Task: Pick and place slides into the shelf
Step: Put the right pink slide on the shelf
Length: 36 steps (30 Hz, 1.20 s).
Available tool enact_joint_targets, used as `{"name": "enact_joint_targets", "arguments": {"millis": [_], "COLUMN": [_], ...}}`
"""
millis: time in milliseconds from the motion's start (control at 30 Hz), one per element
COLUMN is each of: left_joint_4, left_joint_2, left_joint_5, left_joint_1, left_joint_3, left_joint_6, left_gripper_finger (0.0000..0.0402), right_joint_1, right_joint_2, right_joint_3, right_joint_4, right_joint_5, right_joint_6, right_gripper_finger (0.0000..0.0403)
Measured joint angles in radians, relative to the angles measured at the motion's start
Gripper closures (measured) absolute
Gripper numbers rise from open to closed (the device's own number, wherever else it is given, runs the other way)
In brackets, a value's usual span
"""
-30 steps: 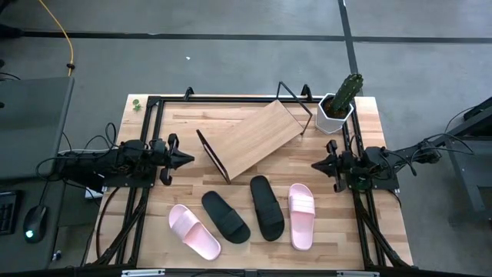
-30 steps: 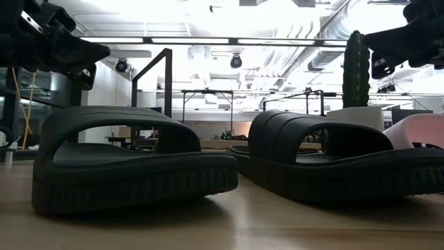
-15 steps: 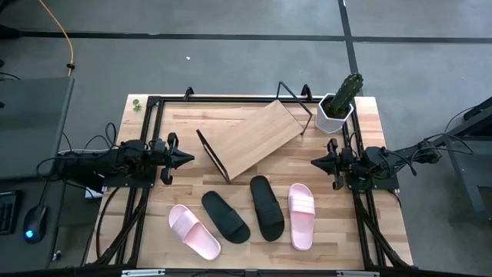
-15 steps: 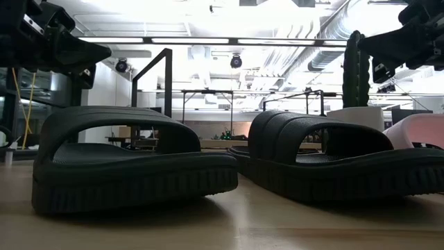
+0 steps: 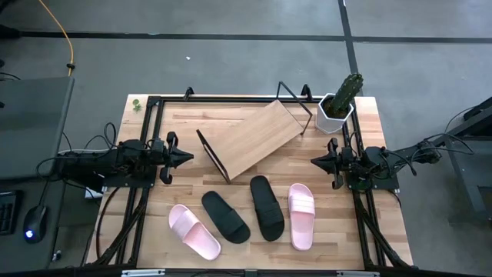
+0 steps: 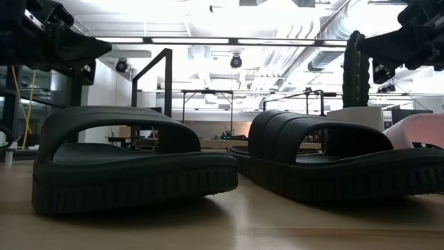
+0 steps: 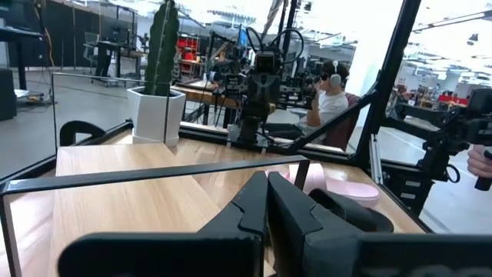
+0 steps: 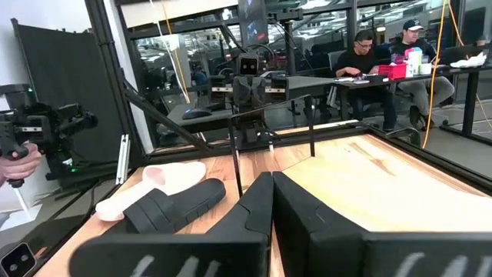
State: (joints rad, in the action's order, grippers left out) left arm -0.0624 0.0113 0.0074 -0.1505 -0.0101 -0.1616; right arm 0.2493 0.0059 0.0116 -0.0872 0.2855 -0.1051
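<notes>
Overhead arrangement of the table (image 5: 361, 231). The shelf (image 5: 254, 138) — a slanted light-wood board on a black wire frame — lies askew near the table's far edge, one end toward the far right corner, where a cactus in a white pot (image 5: 338, 108) stands. Four slides sit in a row along the near edge: a pink slide (image 5: 194, 231) nearest the left side, then a black slide (image 5: 225, 217), a second black slide (image 5: 267, 206), and a second pink slide (image 5: 300, 215) toward the right. None rests on the shelf.

The left gripper (image 5: 183, 158) hangs at the table's left edge, pointing inward, fingers pressed together — its wrist view shows the two dark fingers (image 7: 296, 219) meeting at a tip. The right gripper (image 5: 317, 163) hangs at the right edge, pointing inward, its fingers (image 8: 296, 208) likewise closed on nothing. In the low view the two black slides fill the foreground, side by side and apart.
</notes>
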Motion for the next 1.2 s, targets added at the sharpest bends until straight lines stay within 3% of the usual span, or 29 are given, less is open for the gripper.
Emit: {"name": "enact_joint_targets", "arguments": {"millis": [433, 900, 1200], "left_joint_4": [0.112, 0.246, 0.309], "left_joint_2": [0.001, 0.02, 0.195], "left_joint_5": [-0.063, -0.087, -0.063], "left_joint_1": [0.0, 0.0, 0.0], "left_joint_3": [-0.106, -0.342, -0.553], "left_joint_6": [-0.044, -0.053, -0.028], "left_gripper_finger": [0.0401, 0.0401, 0.0401], "right_joint_1": [0.0, 0.0, 0.0], "right_joint_2": [0.0, 0.049, 0.22], "right_joint_3": [0.042, 0.362, 0.543], "right_joint_4": [-0.02, 0.213, 0.239], "right_joint_5": [-0.007, -0.013, -0.013], "right_joint_6": [0.0, 0.041, 0.113], "right_gripper_finger": [0.0403, 0.0403, 0.0403]}}
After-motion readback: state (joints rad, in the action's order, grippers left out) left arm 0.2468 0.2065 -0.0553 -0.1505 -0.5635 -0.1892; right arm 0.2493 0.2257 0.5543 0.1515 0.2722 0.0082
